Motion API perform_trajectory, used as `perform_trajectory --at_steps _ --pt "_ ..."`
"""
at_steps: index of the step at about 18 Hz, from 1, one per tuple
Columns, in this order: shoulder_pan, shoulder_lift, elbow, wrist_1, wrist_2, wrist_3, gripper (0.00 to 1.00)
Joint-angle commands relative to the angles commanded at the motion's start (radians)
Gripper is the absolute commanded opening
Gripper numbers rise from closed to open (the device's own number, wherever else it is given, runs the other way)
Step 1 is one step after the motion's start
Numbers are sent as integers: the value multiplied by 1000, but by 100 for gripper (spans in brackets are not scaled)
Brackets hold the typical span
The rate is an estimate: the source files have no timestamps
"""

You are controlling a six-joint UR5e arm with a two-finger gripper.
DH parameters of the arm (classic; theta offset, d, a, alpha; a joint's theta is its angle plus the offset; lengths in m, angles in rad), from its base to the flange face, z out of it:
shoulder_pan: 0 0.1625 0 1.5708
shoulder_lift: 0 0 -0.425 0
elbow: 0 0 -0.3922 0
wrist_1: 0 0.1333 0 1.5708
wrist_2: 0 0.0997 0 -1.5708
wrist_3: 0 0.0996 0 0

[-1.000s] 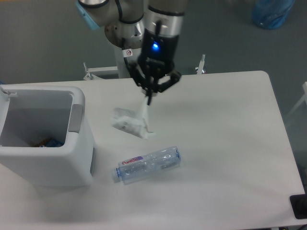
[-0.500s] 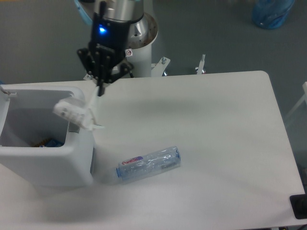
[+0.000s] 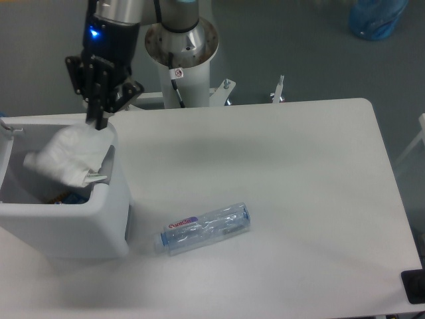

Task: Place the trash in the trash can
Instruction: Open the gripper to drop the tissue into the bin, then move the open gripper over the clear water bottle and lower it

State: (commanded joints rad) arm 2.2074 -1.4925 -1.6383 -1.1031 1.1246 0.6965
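A crumpled white wad of trash [image 3: 66,157] hangs over the opening of the white trash can [image 3: 99,232] at the table's left. My gripper [image 3: 99,121] is right above it, shut on the wad's top corner. The wad's lower part sits at the can's right rim, beside the grey tab. A crushed clear plastic bottle [image 3: 206,228] with a pink-and-blue label lies on the white table [image 3: 299,199], just right of the can.
Something orange and blue lies at the bottom of the can [image 3: 63,197]. The robot's white base column [image 3: 182,50] stands behind the table's far edge. A blue bag [image 3: 377,16] sits on the floor at the top right.
My gripper has carried the white wad leftward from the middle of the table to above the trash can's opening. The bottle has not moved.
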Motion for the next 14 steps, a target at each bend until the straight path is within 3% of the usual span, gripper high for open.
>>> perform_trajectory --at_steps 5,7,11,14 --pt "2 -15 9 29 -5 3 100" --pt "21 -32 9 75 -3 -3 100" --pt "132 -87 21 153 -3 3 100" --pt "196 -141 72 161 0 21 100"
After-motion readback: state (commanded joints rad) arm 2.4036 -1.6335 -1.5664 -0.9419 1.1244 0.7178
